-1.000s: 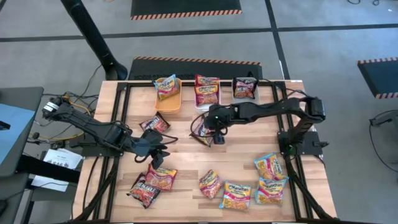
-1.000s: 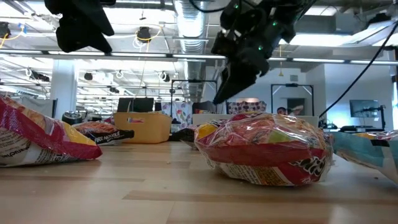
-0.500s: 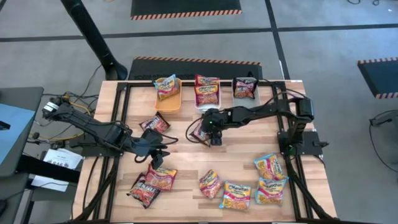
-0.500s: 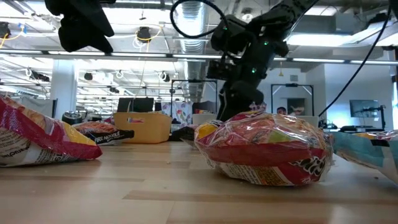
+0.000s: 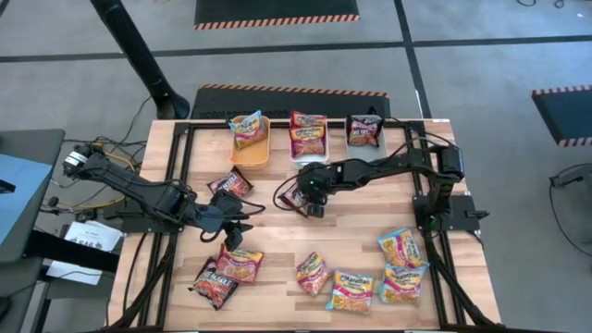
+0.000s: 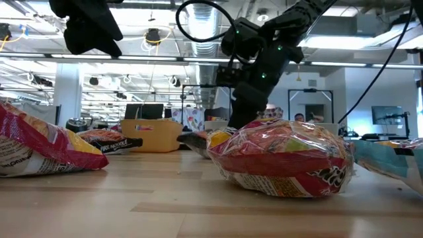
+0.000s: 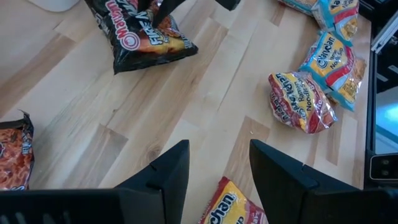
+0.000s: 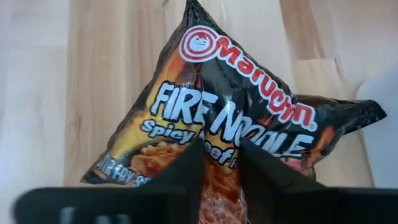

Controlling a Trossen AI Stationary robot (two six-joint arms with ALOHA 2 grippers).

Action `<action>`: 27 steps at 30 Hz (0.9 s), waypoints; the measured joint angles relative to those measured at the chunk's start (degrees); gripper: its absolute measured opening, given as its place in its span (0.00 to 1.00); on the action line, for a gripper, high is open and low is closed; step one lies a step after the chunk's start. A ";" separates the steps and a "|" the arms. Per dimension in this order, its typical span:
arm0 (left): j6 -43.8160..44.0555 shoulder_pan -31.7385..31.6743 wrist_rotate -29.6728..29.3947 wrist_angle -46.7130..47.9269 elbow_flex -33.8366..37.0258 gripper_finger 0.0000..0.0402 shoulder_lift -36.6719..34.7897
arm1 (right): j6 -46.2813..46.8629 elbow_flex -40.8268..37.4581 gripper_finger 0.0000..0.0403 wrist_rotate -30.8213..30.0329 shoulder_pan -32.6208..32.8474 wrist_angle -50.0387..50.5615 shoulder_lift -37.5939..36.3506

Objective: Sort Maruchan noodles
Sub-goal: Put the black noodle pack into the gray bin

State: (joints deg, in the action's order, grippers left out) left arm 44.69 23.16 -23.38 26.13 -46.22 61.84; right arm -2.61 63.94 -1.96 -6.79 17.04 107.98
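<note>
Right claw (image 8: pixel 219 163) clenched on black Maruchan Fire Noodle packet (image 8: pixel 239 130) at counter (image 5: pixel 361 231) centre; left claw (image 7: pixel 214 168) released, eight o'clock.

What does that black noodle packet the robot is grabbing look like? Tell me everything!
The Fire Noodle packet is shiny black plastic with a red-and-white Maruchan logo, white "FIRE NOODLE" lettering, "Spicy Beef" and flame-orange noodles pictured. It is crinkled, with one corner raised. It sits on the wooden table near the middle, just in front of the white bin. The right tool pinches its middle between both fingers.
</note>
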 joint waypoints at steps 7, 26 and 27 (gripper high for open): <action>0.04 0.00 0.00 -0.02 0.00 0.38 0.00 | 5.12 0.00 0.05 1.77 -0.04 0.05 -0.17; 0.60 0.00 0.02 0.02 -0.02 0.38 0.00 | 8.84 -0.55 0.01 -5.59 5.58 12.98 -18.39; 0.89 0.00 0.02 0.12 -0.02 0.38 0.00 | 8.86 -0.55 0.01 -7.21 5.80 13.19 -19.38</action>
State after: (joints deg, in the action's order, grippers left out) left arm 45.58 23.16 -23.35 26.25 -46.24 61.84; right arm 6.25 63.40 -9.16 -0.98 30.23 88.61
